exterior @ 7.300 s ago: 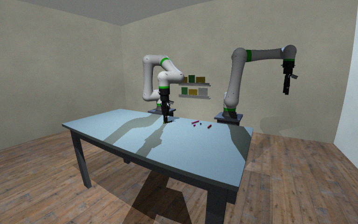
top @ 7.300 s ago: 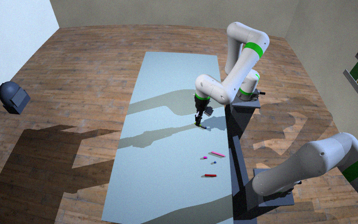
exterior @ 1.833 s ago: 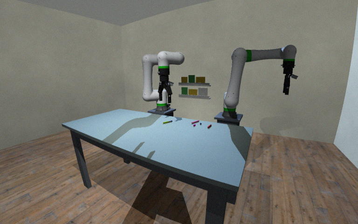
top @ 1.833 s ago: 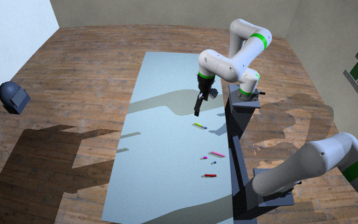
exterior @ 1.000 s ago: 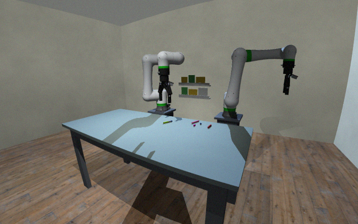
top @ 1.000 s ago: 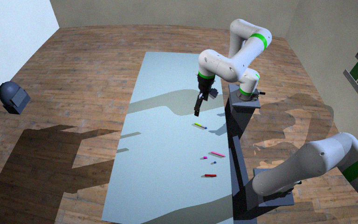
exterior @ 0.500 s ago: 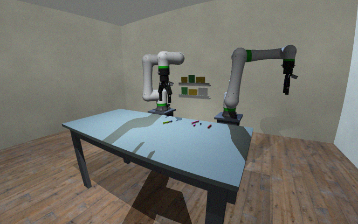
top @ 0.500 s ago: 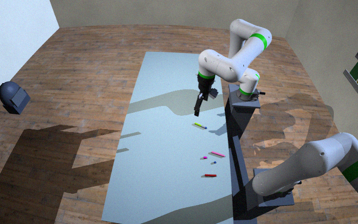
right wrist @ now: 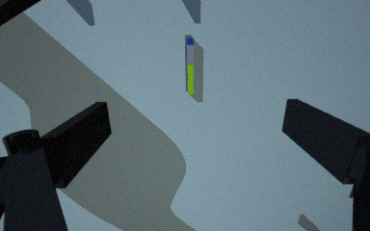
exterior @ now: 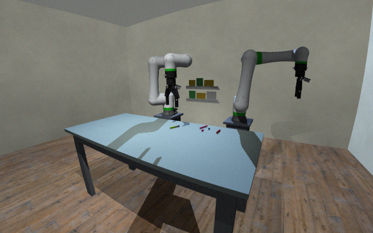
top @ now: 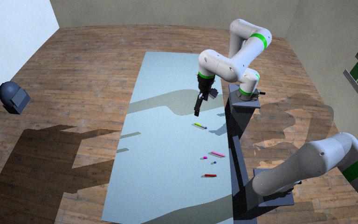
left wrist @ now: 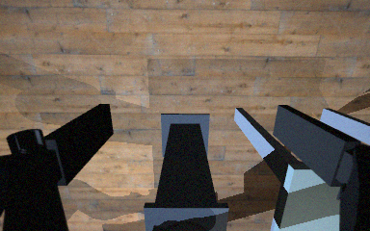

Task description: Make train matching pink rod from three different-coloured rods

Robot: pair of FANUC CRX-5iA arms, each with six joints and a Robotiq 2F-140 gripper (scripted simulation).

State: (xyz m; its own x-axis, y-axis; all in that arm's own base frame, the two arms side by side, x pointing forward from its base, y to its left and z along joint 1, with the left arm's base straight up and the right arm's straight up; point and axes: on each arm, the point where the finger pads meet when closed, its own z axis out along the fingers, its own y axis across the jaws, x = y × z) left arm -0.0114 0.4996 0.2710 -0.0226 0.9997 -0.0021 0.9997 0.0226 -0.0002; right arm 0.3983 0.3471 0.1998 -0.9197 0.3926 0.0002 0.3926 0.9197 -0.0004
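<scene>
On the table point(top: 158, 169) point(exterior: 170, 148) point(left wrist: 308, 207) point(right wrist: 265, 53), the lime rod point(top: 197, 124) point(exterior: 173, 127) point(right wrist: 190, 79), the grey rod point(top: 203, 126) point(exterior: 177, 126) point(right wrist: 190, 54) and the end blue rod point(top: 205, 127) point(exterior: 178, 125) point(right wrist: 190, 41) are lying flat in one straight row. Five, three and one are making nine, so they seem to be matching the pink rod point(top: 217, 154) point(exterior: 203, 126). The right gripper point(top: 196, 113) point(exterior: 172, 103) point(right wrist: 197, 116) is hanging above the table with its fingers wide apart, holding nothing. The left gripper point(exterior: 297, 96) point(left wrist: 193, 119) is waiting off to the side, also wide and holding nothing. The job is looking done, so both should be keeping away; a bump could be spoiling the row. The grey rod is sitting in the middle, with no gap showing at its ends. Bright lime is making the longest part, and dark blue is making a tiny tip.
</scene>
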